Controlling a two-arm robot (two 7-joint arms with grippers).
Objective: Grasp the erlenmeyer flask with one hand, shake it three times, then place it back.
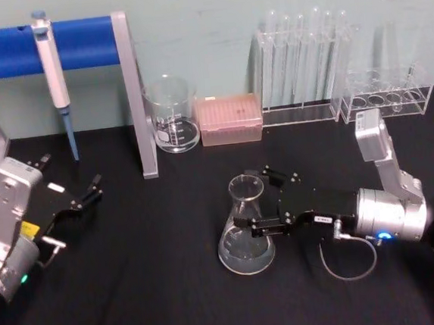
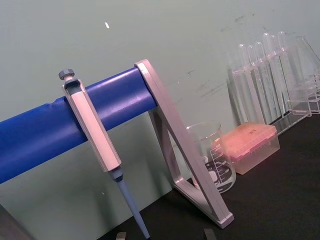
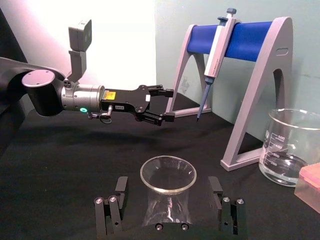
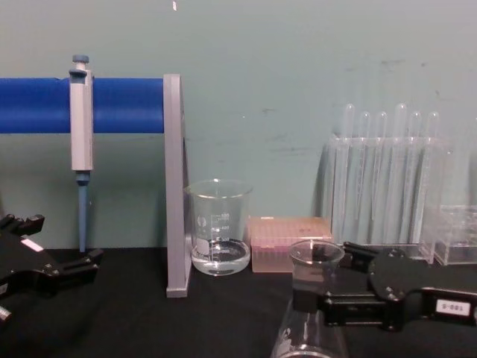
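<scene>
Black flat jaws of the right gripper stand spread on either side of the neck of the erlenmeyer flask. In the right wrist view a gap shows between each of the fingers and the glass, so the gripper straddles the neck but does not yet pinch it. The flask stands upright on the black table, near the middle and in front of the beaker and the pink tip box.

The flask is thin clear glass: stiff, smooth and likely slippery against flat jaws, and brittle if squeezed hard or set down roughly. It looks light. Its base may hold a little clear liquid, though that is hard to tell. The narrow neck under the flared rim is the sensible place to hold it, because the rim would stop it sliding down during shaking. The sloping cone below would tend to squirt out of the jaws.

The left gripper is parked well apart at the table's left, fingers parted and empty, near the pipette hanging on its blue stand. Test tubes stand in racks at the back.
</scene>
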